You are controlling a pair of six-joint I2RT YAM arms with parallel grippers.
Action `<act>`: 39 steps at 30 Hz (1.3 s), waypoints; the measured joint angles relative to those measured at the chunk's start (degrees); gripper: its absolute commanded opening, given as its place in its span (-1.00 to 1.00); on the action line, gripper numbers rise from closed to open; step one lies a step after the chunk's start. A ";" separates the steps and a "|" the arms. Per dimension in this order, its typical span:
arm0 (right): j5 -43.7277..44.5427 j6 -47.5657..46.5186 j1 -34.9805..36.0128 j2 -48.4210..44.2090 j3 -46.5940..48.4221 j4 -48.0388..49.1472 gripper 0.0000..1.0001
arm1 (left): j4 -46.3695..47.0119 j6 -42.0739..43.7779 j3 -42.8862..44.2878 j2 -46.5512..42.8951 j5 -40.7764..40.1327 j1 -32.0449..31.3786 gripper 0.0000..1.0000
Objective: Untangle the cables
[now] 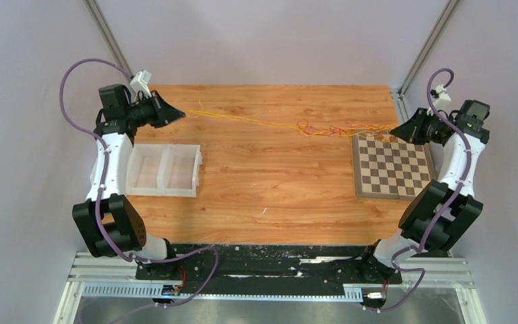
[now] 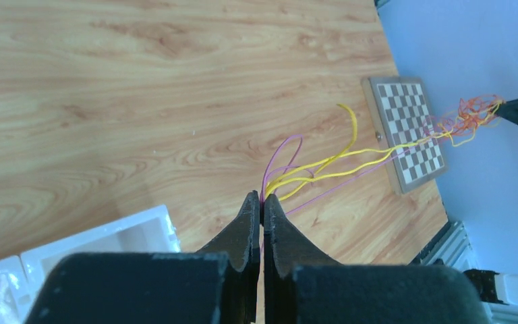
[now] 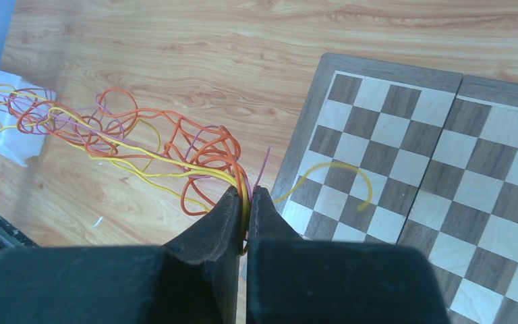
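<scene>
The cables [image 1: 276, 123] stretch above the table between my two grippers, thin yellow and pink strands at the left, an orange and red curly knot [image 1: 337, 128] toward the right. My left gripper [image 1: 181, 115] is shut on the yellow and pink cable ends [image 2: 290, 177] at the far left. My right gripper [image 1: 395, 130] is shut on orange, yellow and pink strands [image 3: 175, 152] at the chessboard's far edge. In the left wrist view the knot [image 2: 469, 115] hangs near the right gripper. A loose yellow end [image 3: 344, 172] curls over the chessboard.
A wooden chessboard [image 1: 392, 167] lies at the right of the table. A white two-compartment tray [image 1: 164, 171] sits at the left, under the left arm. Grey walls close in the table on both sides and at the back.
</scene>
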 measured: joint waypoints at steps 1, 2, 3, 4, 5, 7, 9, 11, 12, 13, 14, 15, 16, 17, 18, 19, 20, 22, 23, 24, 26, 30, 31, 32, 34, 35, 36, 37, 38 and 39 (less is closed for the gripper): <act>-0.44 0.00 -0.04 0.35 0.48 -0.57 -1.00 | 0.04 -0.31 1.27 0.35 0.48 0.55 -1.00; -0.94 0.02 -0.04 0.72 1.07 -1.05 -1.00 | 0.13 -0.52 2.01 0.55 0.74 0.87 -1.00; -1.33 0.02 -0.04 0.92 1.49 -1.22 -1.00 | 0.17 -0.76 2.62 0.66 0.98 1.09 -1.00; -1.66 0.07 -0.04 1.11 2.01 -1.27 -1.00 | 0.17 -1.14 3.15 0.76 1.20 1.22 -1.00; -1.81 0.11 -0.04 1.33 2.62 -1.31 -1.00 | 0.15 -1.55 3.74 0.90 1.20 1.27 -1.00; -1.92 0.31 -0.07 1.86 4.07 -1.40 -1.00 | 0.13 -2.38 5.44 1.44 0.81 1.31 -1.00; -1.99 0.33 -0.39 2.51 5.66 -1.60 -1.00 | 0.20 -3.32 7.56 2.27 -0.11 1.77 -1.00; -1.90 0.37 -1.42 3.21 6.99 -1.60 -1.00 | 0.17 -4.76 10.14 3.43 -0.87 3.41 -1.00; -2.49 0.48 -2.27 3.69 7.76 -1.81 -1.00 | 0.11 -5.38 11.58 4.22 -0.85 4.52 -1.00; -2.49 0.46 -2.97 4.00 8.15 -1.88 -1.00 | 0.13 -5.88 12.87 4.94 -0.85 5.53 -1.00; -2.25 0.44 -3.78 4.35 8.68 -1.84 -1.00 | 0.15 -6.43 14.51 5.88 -1.31 7.08 -1.00; -2.47 0.44 -4.42 4.63 9.01 -1.97 -1.00 | 0.13 -6.84 15.67 6.64 -1.25 8.26 -1.00; -2.54 0.48 -5.09 4.98 9.31 -2.05 -1.00 | 0.11 -7.23 16.81 7.43 -1.25 9.46 -1.00; -3.13 0.52 -5.20 5.18 9.40 -2.40 -1.00 | -0.02 -7.69 17.51 7.96 -0.90 10.16 -1.00; -3.34 0.50 -5.22 5.29 9.40 -2.78 -1.00 | -0.35 -7.89 18.01 8.31 -0.85 10.32 -1.00; -3.37 0.50 -5.16 5.40 9.42 -2.93 -1.00 | -0.37 -8.00 18.29 8.48 -0.85 10.32 -1.00; -3.48 0.55 -5.16 5.55 9.53 -3.04 -1.00 | -0.37 -8.24 18.53 8.63 -0.76 10.32 -1.00; -3.61 0.63 -5.16 5.86 9.77 -3.06 -1.00 | -0.28 -8.90 18.84 8.76 -0.24 10.32 -1.00; -3.63 0.76 -5.09 6.01 10.01 -2.99 -1.00 | -0.20 -9.22 18.91 8.76 0.04 10.32 -1.00; -3.56 0.94 -4.98 6.10 10.16 -2.95 -1.00 | -0.13 -9.46 19.02 8.81 0.26 10.32 -1.00; -3.37 1.25 -4.37 6.14 10.36 -2.78 -1.00 | 0.63 -9.62 19.47 9.01 0.39 9.99 -1.00; -3.08 2.16 -0.44 6.12 10.36 -1.20 -1.00 | 2.36 -8.74 20.94 9.33 -1.20 6.73 -1.00; -3.13 2.56 1.31 6.03 10.36 -0.81 -1.00 | 2.29 -8.02 21.57 9.38 -1.90 5.16 -1.00; -3.28 2.78 3.08 5.95 10.36 -0.57 -1.00 | 2.27 -7.17 22.01 9.42 -2.32 3.56 -1.00; -3.58 3.32 8.17 5.40 9.84 0.20 -1.00 | 1.95 -4.79 22.56 9.49 -2.97 -0.66 -1.00; -3.87 3.63 11.67 4.72 9.03 0.57 -1.00 | 1.49 -3.50 22.58 9.57 -3.26 -3.04 -1.00; -4.15 3.78 14.78 4.15 8.11 0.81 -1.00 | 0.79 -2.45 22.58 9.75 -3.67 -5.03 -0.93; -4.22 3.98 18.16 3.52 6.91 1.07 -0.91 | 0.00 -1.11 22.58 10.27 -4.24 -7.19 -0.77; -4.17 3.93 21.75 2.97 5.33 1.55 -0.61 | -0.72 0.09 22.58 11.02 -4.70 -9.20 -0.25; -4.04 3.87 24.55 2.80 3.91 1.70 0.01 | -1.44 1.14 22.64 12.00 -5.11 -10.47 0.00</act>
